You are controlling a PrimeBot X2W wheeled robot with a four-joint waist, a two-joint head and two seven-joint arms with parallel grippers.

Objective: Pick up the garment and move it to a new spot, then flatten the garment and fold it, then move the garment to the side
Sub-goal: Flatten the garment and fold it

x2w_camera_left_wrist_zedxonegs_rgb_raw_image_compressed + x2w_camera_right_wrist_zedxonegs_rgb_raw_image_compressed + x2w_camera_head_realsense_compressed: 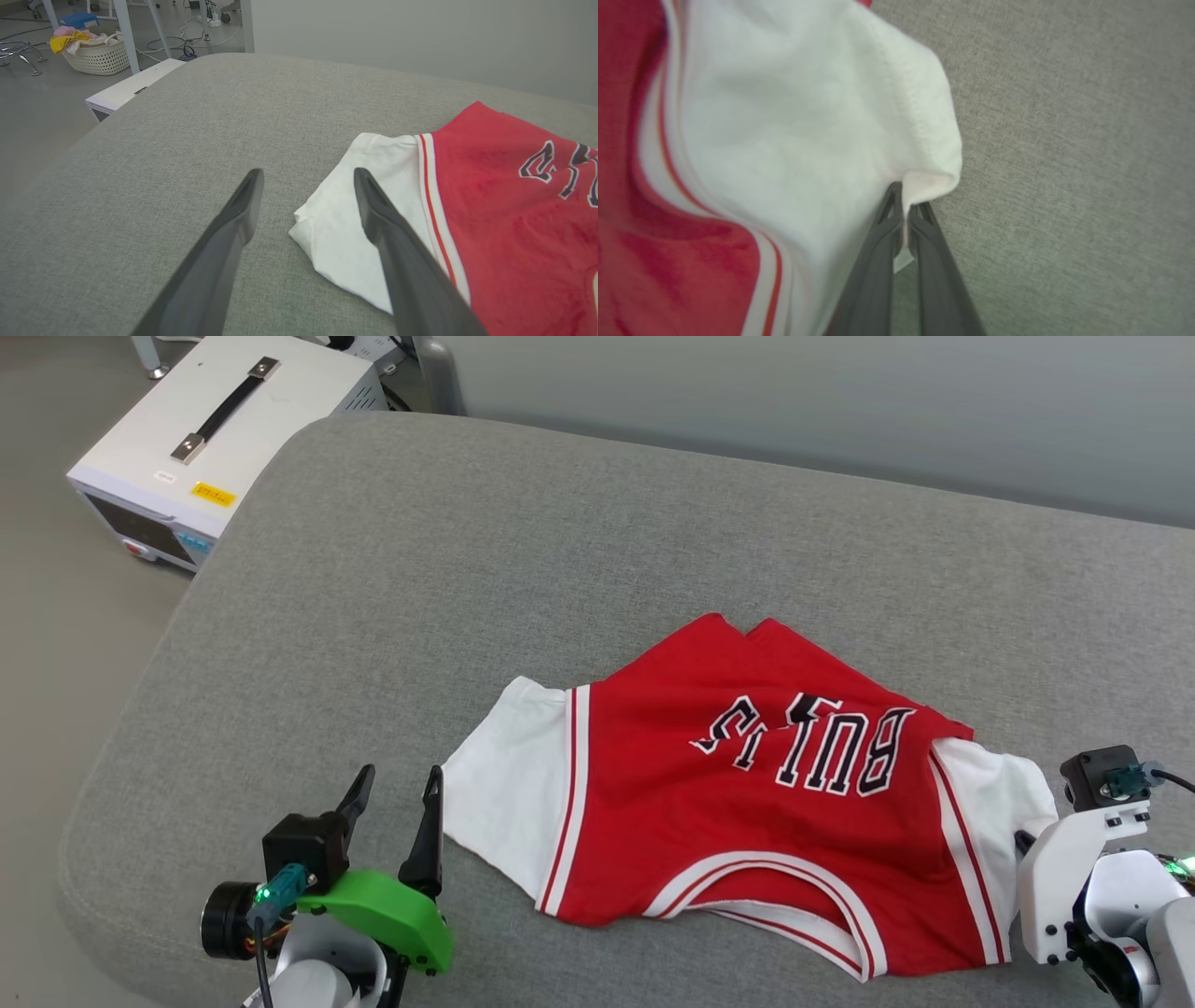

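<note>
the garment lies rumpled on the grey cushion, collar toward the robot. the right gripper is pinched tight on one white sleeve's hem. the left gripper has its fingers spread apart just beside the other sleeve. on the floor beyond, a white basket holds a yellow cloth and a pink cloth.

Red soft-fabric T-shirt with white sleeves: black-and-white chest lettering "BULLS", upside down in head view, partly creased.

White box's yellow label: illegible.
</note>
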